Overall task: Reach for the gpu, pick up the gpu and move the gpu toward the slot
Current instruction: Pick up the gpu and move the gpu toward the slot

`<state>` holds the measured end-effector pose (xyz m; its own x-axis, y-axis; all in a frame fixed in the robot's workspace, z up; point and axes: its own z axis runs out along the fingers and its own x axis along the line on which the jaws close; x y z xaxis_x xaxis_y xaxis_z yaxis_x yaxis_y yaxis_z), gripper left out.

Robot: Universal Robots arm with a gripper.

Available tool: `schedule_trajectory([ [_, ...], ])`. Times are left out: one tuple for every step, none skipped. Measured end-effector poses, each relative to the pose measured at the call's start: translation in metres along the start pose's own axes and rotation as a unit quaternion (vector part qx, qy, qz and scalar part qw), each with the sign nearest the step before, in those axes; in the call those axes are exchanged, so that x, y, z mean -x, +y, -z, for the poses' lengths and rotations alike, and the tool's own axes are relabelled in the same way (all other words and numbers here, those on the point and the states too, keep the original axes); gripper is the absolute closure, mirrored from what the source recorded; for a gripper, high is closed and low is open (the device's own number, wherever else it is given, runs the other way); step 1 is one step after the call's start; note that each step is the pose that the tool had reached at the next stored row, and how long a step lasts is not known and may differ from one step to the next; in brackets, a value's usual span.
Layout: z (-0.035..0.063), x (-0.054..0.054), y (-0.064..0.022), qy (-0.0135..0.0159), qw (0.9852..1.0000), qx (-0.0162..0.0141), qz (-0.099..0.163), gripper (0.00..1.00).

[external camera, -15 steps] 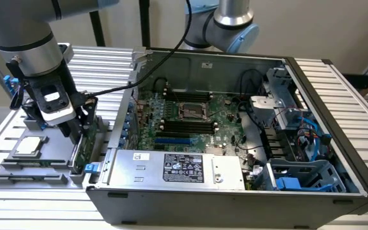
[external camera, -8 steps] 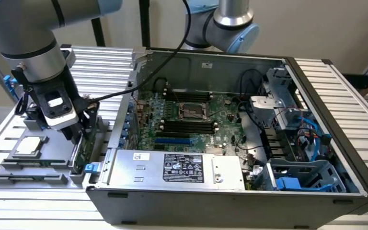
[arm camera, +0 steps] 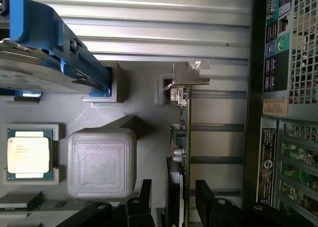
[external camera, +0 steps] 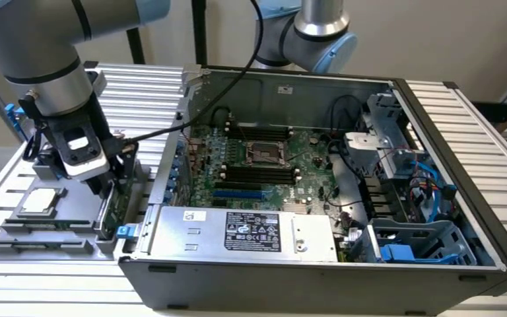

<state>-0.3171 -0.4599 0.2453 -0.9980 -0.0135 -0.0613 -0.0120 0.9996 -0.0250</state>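
Gpu (arm camera: 185, 132) stands on its edge in the grey holder (arm camera: 144, 117) on the tabletop (external camera: 139, 86), just beside the open computer case (external camera: 324, 277), at the exterior view's left. We see the end effector (arm camera: 175, 199) low over the card, released, its fingers (arm camera: 145, 193) straddling the board with gaps on both sides. The card's silver bracket (arm camera: 191, 73) sits at its far end. A square processor chip (arm camera: 28, 154) and a blue-railed hard drive (arm camera: 44, 63) rest on the same holder.
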Motion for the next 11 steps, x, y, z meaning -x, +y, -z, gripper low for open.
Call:
schedule_trajectory([
  [-0.0004, 0.0, 0.0, 0.0, 1.0, -0.0004, -0.001, 0.52],
  [-0.0007, -0.0001, 0.0, 0.0, 1.0, -0.0011, -0.003, 0.52],
  [-0.0011, -0.0001, 0.0001, 0.0001, 1.0, -0.0019, -0.005, 0.52],
  [-0.0015, -0.0001, 0.0001, 0.0002, 1.0, -0.0024, -0.007, 0.52],
  [-0.0018, -0.0001, 0.0001, 0.0002, 1.0, -0.0027, -0.008, 0.52],
  [-0.0021, -0.0001, 0.0001, 0.0003, 1.0, -0.0029, -0.009, 0.52],
  [-0.0024, -0.0001, 0.0001, 0.0003, 0.9999, -0.003, -0.01, 0.52],
  [-0.0027, -0.0001, 0.0001, 0.0003, 0.9999, -0.0031, -0.01, 0.52],
  [-0.0029, -0.0001, 0.0001, 0.0003, 0.9999, -0.0031, -0.01, 0.52],
  [-0.0031, -0.0001, 0.0002, 0.0003, 0.9999, -0.003, -0.01, 0.52],
  [-0.0032, 0.0001, 0.0001, 0.0003, 0.9999, -0.003, -0.01, 0.54],
])
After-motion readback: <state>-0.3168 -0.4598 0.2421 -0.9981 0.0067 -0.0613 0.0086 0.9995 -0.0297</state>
